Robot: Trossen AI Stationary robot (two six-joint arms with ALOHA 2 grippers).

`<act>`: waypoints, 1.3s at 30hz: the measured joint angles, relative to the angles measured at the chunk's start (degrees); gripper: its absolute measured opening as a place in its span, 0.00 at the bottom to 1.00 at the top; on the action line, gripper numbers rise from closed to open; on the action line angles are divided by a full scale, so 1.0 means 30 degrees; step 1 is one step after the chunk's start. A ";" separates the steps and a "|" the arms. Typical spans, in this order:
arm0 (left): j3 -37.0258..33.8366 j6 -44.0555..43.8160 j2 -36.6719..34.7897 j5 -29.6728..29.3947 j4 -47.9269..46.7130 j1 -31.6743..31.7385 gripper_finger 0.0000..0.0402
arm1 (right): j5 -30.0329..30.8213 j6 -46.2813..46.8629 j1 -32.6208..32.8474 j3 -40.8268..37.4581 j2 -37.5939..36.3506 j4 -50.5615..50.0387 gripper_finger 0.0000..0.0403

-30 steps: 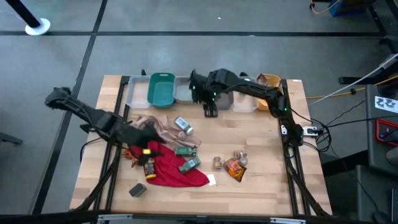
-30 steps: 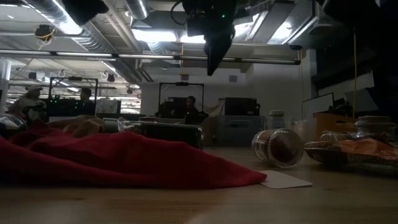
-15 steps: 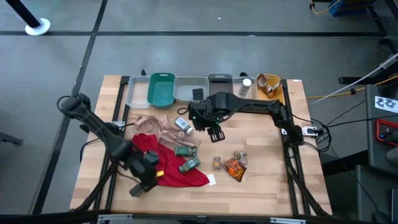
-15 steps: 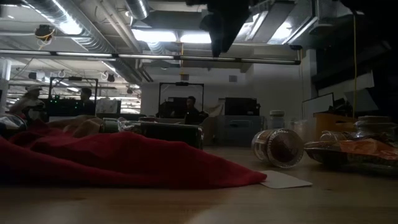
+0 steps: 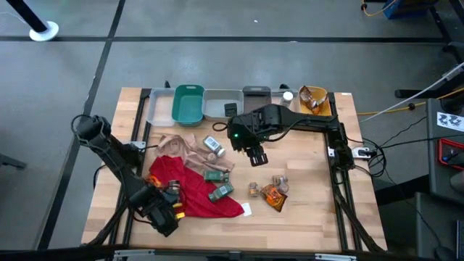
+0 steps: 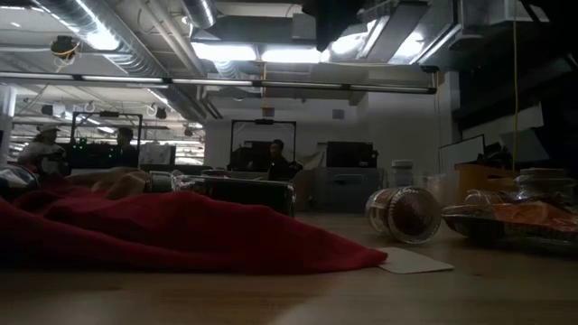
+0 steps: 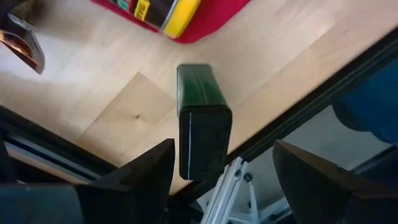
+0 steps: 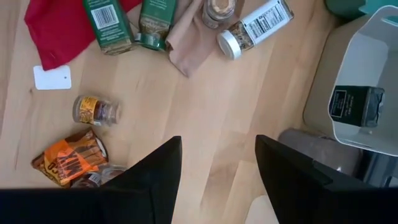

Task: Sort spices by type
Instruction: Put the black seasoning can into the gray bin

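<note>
My left gripper [image 5: 163,217] [image 7: 224,149] is open over the table's near left corner. A dark green box [image 7: 202,121] lies flat on the wood between its two fingers, apart from them. A yellow-capped bottle [image 7: 168,12] lies on the red cloth [image 5: 196,192] just beyond. My right gripper [image 5: 254,154] [image 8: 219,142] hangs open and empty above the table's middle. Under and around it lie a white-capped jar [image 8: 255,28], two green boxes [image 8: 107,22] [image 8: 154,18], a small brown jar [image 8: 94,110] and an orange packet [image 8: 69,158]. A dark box [image 8: 356,107] rests in the white bin [image 5: 217,105].
A row of bins stands along the far edge: teal [image 5: 188,104], white, dark grey [image 5: 255,94], a clear one and yellow [image 5: 312,98]. A tan cloth [image 5: 181,148] lies beside the red one. A white card [image 8: 52,77] lies near the cloth's corner. A black frame rail [image 7: 323,93] runs along the table's edge by the left gripper.
My left gripper has travelled from beside the yellow-capped bottle on the red cloth toward the near edge, ending over the dark green box. My right gripper has moved away from the bins at the far edge toward the table's middle, rising toward the top of the low view.
</note>
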 joint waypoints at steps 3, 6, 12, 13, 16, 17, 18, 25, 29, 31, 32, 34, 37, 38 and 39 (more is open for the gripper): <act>0.0000 -0.0054 0.0644 -0.0003 0.0025 -0.0458 0.63 | -0.0176 0.0011 0.0000 0.0007 -0.0156 -0.0002 0.51; 0.0000 -0.0090 0.1251 -0.0007 0.0024 -0.0695 0.64 | -0.0256 0.0011 0.0000 0.0007 -0.0293 -0.0002 0.51; 0.0000 0.0317 0.2412 -0.0107 0.0050 -0.0805 0.63 | -0.0285 0.0018 0.0000 0.0007 -0.0794 0.0000 0.51; 0.0000 0.0492 0.2567 -0.0124 0.0048 -0.0805 0.63 | -0.0285 0.0015 0.0000 0.0007 -0.0899 -0.0004 0.51; -0.0007 0.0629 0.2924 -0.0212 0.0047 -0.0805 0.63 | -0.0271 0.0011 0.0000 0.0007 -0.1448 -0.0001 0.51; -0.0007 0.0700 0.3014 -0.0219 0.0054 -0.0805 0.63 | -0.0271 0.0011 -0.0007 0.0007 -0.1709 -0.0002 0.51; -0.0007 0.0824 0.3125 -0.0225 0.0054 -0.0805 0.63 | -0.0271 0.0011 -0.0007 0.0007 -0.2004 0.0005 0.51; -0.0102 0.1347 0.3147 -0.0597 0.0278 -0.0582 0.44 | -0.0420 0.0241 -0.0007 -0.0588 -0.4630 0.0046 0.51; -0.0109 0.2325 0.3144 -0.0597 0.0481 -0.0232 0.27 | -0.0424 0.1022 -0.0007 -0.3321 -0.6783 0.0034 0.51; -0.0109 0.2874 0.3138 -0.0586 0.0578 0.0006 0.27 | -0.0325 0.1484 -0.0007 -0.5406 -0.8102 0.0305 0.51; -0.0109 0.3210 0.3119 -0.0608 0.0571 0.0120 0.27 | -0.0224 0.1813 -0.0007 -0.6580 -0.8830 0.0744 0.51; -0.0109 0.3715 0.3030 -0.0635 0.0568 0.0352 0.27 | -0.0022 0.2127 -0.0013 -0.9228 -1.0431 0.2086 0.51; -0.0072 0.4251 0.2771 -0.0624 0.0527 0.0689 0.27 | 0.0086 0.2561 -0.0015 -1.3243 -1.2896 0.4368 0.51; 0.0028 0.4438 0.2635 -0.0622 0.0417 0.0820 0.27 | 0.0086 0.2826 -0.0015 -1.4478 -1.3687 0.5189 0.51; 0.0141 0.4678 0.2469 -0.0584 0.0432 0.0917 0.27 | 0.0086 0.3020 -0.0015 -1.5760 -1.4471 0.6077 0.51</act>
